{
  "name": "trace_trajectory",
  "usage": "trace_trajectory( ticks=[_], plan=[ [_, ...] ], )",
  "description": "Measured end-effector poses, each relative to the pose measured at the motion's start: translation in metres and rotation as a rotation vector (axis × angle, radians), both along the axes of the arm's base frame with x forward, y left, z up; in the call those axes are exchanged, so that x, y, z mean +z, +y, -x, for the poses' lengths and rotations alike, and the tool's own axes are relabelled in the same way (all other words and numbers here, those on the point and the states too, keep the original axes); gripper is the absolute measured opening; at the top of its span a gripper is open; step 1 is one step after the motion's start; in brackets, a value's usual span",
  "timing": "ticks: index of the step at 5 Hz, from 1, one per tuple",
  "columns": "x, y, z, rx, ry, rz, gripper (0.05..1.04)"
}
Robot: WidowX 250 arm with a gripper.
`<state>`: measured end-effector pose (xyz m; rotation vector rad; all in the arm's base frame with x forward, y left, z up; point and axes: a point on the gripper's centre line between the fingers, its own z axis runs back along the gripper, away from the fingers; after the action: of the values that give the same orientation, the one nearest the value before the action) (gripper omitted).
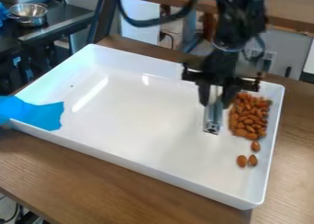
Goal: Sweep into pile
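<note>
The black gripper [215, 98] pinches a shiny metal tool [212, 116] in its fingers, beside a heap of brown nuts [249, 115] in the big white tray [135, 162]. Three more nuts [242, 161] lie near the heap.

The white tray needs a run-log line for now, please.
end effector: holding metal tool | almond pile: beside tray wall | three almonds: loose

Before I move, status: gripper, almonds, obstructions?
Gripper holding metal tool, just left of almond pile in view. Three strays nearer camera. Blue sheet over tray's left corner, away from nuts.
</note>
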<state>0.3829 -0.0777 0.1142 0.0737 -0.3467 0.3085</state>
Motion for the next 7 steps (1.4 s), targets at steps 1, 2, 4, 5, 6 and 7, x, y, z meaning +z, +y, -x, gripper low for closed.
trace_trajectory(
  ticks=[1,2,4,5,6,7],
  plan=[
    [-0.006,0.008,0.025,0.159,0.043,-0.033,0.378],
    [-0.009,-0.004,0.037,0.336,0.028,-0.034,0.378],
    [-0.051,-0.031,0.052,0.545,0.099,-0.034,0.378],
    [-0.053,-0.037,0.047,0.570,0.084,-0.016,0.378],
    [-0.053,-0.042,0.033,0.597,0.062,0.002,0.378],
    [-0.050,-0.034,0.015,0.653,0.073,0.029,0.378]
  ],
)
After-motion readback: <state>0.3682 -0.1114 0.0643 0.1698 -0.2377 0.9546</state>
